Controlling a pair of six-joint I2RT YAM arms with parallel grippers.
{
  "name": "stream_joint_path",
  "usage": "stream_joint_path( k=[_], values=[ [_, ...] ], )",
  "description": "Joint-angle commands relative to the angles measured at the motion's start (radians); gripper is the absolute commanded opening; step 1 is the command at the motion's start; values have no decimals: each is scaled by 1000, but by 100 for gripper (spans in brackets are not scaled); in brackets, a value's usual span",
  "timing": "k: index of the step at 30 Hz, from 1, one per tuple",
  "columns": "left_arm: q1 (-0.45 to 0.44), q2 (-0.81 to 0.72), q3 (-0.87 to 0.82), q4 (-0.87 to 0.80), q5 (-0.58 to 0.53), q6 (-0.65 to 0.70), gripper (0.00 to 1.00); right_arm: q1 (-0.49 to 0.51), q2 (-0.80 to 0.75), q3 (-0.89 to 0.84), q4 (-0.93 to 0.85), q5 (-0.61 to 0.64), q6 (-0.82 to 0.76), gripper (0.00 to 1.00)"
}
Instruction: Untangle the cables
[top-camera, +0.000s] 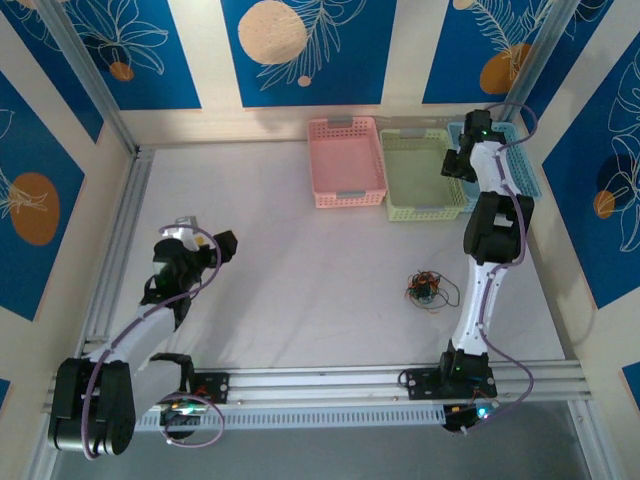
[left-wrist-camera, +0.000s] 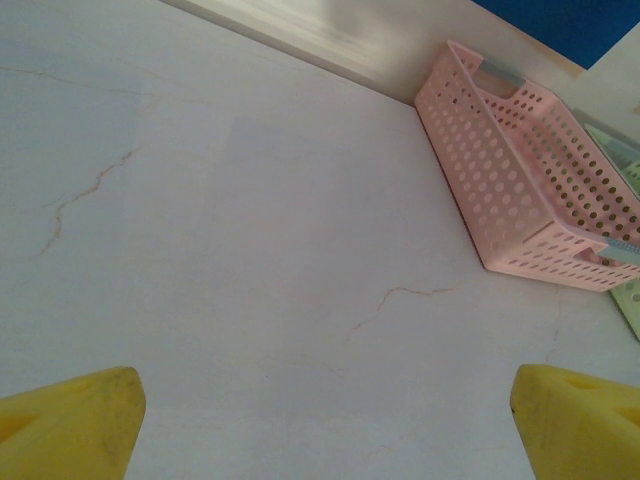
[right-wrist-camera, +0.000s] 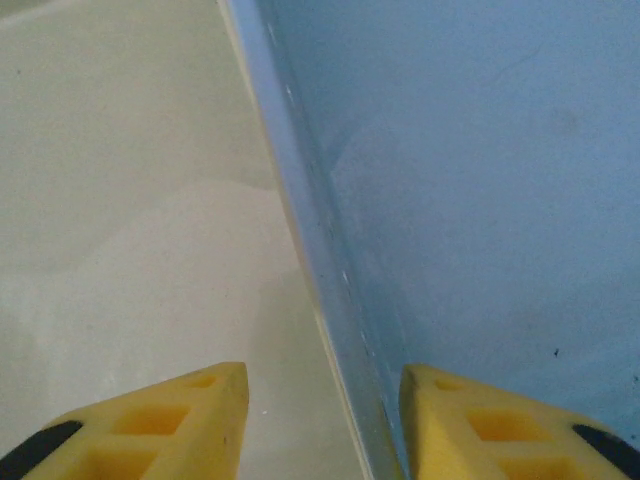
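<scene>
The cables lie as one small knotted clump of black and red strands on the white table, just left of the right arm's lower link and touching neither gripper. The right gripper hangs at the far baskets, green and blue, fingers parted and empty. Well apart, the left gripper hovers over bare table near the pink basket, jaws spread wide.

place: robot lab cell | evidence: aluminium rails, patterned wall panels (blue, cream)

Three baskets, two arms, one cable clump
</scene>
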Motion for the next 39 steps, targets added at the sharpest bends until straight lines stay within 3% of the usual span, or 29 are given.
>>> stream_joint_path(
  k=[1,7,14,39],
  values=[
    [-3,-2,-4,25,-3,10,94,24,23,41,-15,-9,-49,35],
    [-3,0,-3,25,-3,10,94,65,39,41,-5,-38,-73,17],
    [-4,9,-4,29,-1,8,94,121,33,45,-12,-77,-51,9],
    [-4,14,-2,29,7,9,94,255,11,68,-45,-125,-53,7]
  ],
)
